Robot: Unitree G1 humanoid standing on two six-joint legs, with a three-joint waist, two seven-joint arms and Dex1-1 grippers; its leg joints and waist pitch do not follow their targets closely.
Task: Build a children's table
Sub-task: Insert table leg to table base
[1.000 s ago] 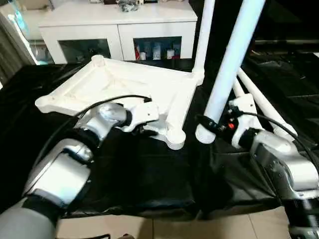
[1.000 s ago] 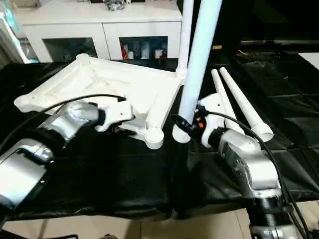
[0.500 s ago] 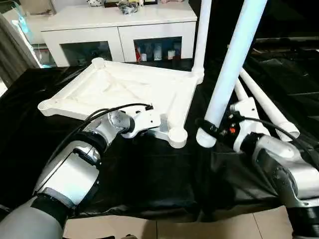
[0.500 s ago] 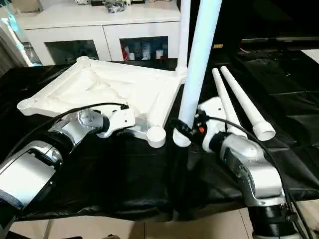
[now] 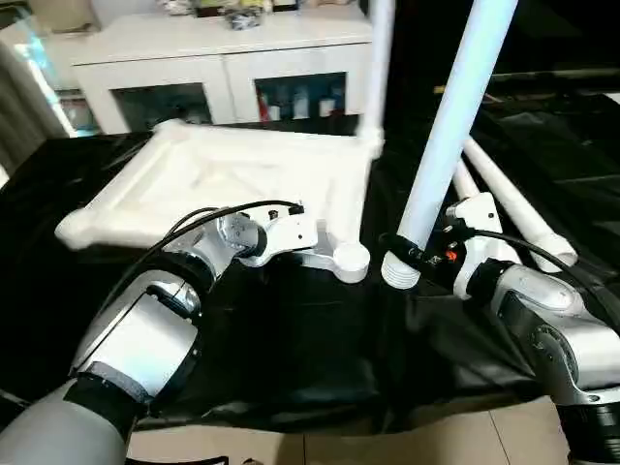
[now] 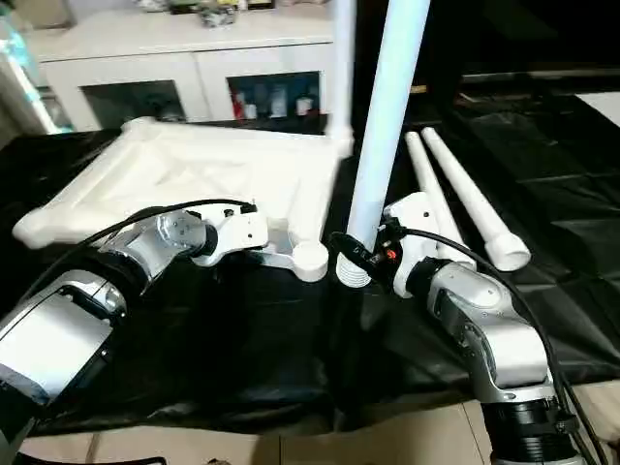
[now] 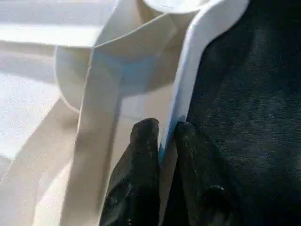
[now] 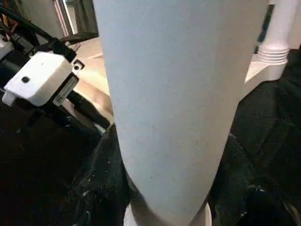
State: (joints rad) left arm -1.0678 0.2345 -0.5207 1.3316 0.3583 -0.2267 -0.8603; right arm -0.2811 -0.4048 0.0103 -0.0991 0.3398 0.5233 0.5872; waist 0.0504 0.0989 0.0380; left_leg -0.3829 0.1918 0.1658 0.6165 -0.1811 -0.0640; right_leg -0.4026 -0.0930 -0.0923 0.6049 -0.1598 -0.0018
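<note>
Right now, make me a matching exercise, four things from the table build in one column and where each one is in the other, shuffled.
Things:
1. tabletop
2. leg in the right gripper
3. two spare legs
4. fitted leg

States:
A. lying flat on the black sheet
B. held upright beside the near corner socket
C. standing in the far corner
D. rim pinched by the left gripper

Pairs: 1-D, 2-B, 3-A, 4-C
</note>
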